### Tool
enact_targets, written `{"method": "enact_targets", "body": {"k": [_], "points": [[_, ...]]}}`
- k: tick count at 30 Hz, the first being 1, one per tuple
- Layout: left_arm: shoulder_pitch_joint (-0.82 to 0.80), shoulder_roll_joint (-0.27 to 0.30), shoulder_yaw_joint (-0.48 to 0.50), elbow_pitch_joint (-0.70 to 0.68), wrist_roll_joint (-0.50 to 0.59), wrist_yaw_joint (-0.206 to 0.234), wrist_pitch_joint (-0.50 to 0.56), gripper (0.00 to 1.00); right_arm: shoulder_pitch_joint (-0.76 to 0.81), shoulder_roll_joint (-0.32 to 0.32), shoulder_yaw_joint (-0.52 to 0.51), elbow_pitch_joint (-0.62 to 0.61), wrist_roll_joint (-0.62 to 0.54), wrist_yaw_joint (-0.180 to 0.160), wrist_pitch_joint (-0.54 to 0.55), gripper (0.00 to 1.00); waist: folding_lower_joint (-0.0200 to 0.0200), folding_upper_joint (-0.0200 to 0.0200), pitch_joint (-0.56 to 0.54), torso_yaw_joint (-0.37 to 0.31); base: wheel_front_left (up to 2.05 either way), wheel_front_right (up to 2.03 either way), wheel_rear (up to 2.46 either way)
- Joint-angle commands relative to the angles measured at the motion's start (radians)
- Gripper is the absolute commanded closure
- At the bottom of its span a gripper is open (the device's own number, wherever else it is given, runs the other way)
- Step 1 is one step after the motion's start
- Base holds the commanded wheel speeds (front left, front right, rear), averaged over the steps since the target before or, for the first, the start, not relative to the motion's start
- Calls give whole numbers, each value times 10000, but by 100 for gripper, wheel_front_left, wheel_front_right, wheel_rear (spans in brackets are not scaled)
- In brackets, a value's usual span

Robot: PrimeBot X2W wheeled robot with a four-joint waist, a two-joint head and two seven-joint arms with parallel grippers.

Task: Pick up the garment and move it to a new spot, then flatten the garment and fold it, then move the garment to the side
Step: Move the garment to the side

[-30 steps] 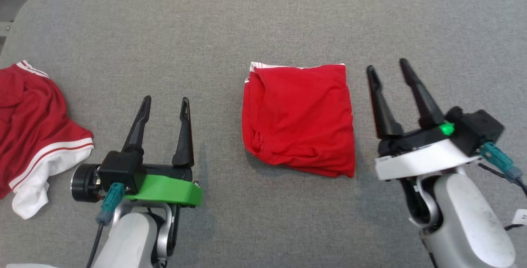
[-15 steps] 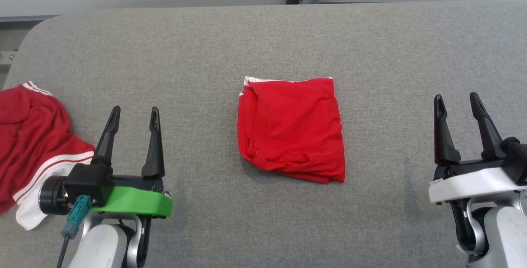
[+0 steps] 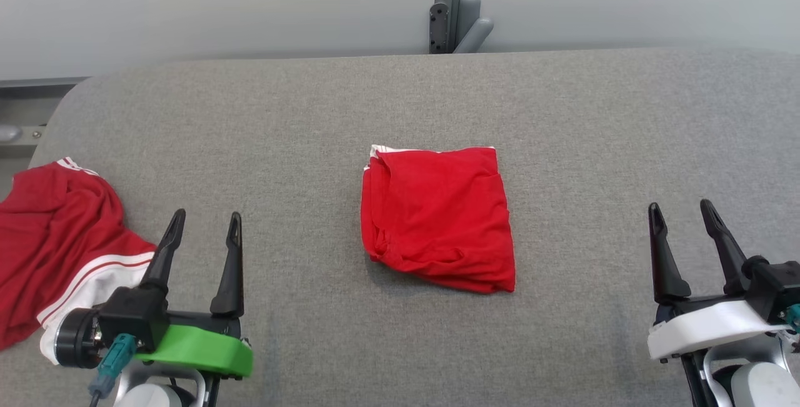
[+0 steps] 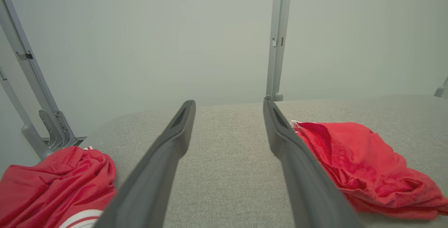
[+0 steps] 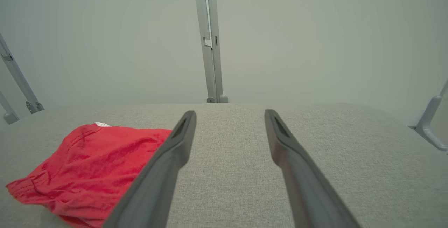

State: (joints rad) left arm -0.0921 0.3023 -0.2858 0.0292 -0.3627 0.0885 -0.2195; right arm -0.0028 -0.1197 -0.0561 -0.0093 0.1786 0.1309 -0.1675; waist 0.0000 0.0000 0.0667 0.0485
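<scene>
A red garment lies folded into a rough square at the middle of the grey table, with a white edge at its far left corner. It also shows in the left wrist view and the right wrist view. My left gripper stands open to its near left, well apart from it, nothing between its fingers. My right gripper is open at the near right, a wide gap from the cloth, and empty.
A second red garment with white stripes lies crumpled at the table's left edge, close beside my left gripper; the left wrist view has it too. A grey post rises behind the table's far edge against a pale wall.
The head camera has tilted up, showing more wall. Both grippers have drawn back and outward from the folded garment, the right one farthest to the right. The garment lies unchanged.
</scene>
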Motion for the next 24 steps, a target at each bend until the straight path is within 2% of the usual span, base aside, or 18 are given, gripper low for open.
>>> {"method": "enact_targets", "body": {"k": [1,24], "points": [[227,104,-20,-71,9,-10,52,0,213,18,-42,-81,-13,-4,40,0,0,0,-227,-70,0,0,0],[722,358,-177,-382,-173,193,504,0,739,200,-110,-467,116,-4,386,0,0,0,-584,-172,0,0,0]]}}
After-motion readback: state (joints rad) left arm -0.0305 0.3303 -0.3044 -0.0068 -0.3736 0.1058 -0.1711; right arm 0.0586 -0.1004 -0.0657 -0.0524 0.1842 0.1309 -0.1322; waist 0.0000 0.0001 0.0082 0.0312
